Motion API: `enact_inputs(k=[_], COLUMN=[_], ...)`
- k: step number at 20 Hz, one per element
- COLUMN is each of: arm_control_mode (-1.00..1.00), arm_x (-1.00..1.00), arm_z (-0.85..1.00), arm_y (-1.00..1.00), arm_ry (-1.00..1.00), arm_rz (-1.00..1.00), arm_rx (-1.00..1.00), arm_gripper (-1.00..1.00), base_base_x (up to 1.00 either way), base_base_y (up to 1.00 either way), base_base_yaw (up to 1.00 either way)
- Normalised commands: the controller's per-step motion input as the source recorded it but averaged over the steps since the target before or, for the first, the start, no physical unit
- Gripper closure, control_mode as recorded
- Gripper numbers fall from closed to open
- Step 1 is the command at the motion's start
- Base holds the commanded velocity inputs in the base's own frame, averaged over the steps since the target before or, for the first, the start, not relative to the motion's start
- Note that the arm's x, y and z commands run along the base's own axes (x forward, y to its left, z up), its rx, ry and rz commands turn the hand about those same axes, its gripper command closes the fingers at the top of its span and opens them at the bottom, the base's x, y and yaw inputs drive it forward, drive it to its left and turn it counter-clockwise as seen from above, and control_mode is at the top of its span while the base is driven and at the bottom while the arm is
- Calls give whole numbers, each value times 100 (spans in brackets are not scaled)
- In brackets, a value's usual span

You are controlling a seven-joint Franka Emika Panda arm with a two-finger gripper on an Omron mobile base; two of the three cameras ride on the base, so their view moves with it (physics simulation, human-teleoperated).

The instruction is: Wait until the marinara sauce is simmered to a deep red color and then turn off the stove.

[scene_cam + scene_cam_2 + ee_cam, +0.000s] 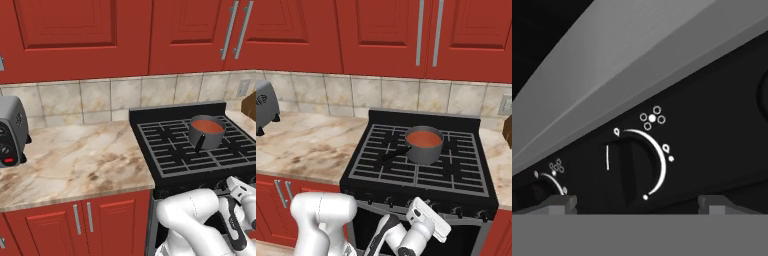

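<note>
The marinara sauce [207,126] [424,138] is a smooth orange-red disc in a small grey saucepan [205,137] [423,150] with a dark handle. The pan stands on the rear centre grate of the black stove [170,150] [381,160]. My gripper [637,205] is open and close to the stove's front panel. Its fingertips [559,202] stand wide apart, either side of a dark knob [619,160] with a white line mark. They do not touch it. The arm's white hand [428,220] hangs low before the knob row [458,211].
A grey toaster [10,131] [263,105] with knobs stands at the far left of the marble counter [75,160]. Red cabinets hang above and below. A second knob [542,187] lies left of the one between my fingers. A brown object [250,105] sits right of the stove.
</note>
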Motion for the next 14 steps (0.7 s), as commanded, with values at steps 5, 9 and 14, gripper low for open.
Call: enact_inputs(k=[5,9,14], arm_control_mode=[-100,-100,-100], arm_x=[0,0,0], arm_z=[-49,-46,-47], arm_y=[-9,-3,-11], arm_ry=[-6,-10,-10], arm_rz=[18,19,21], arm_rx=[0,0,0], arm_gripper=[-100,-100,-100], base_base_x=[0,0,0], base_base_y=[0,0,0], base_base_yaw=[0,0,0])
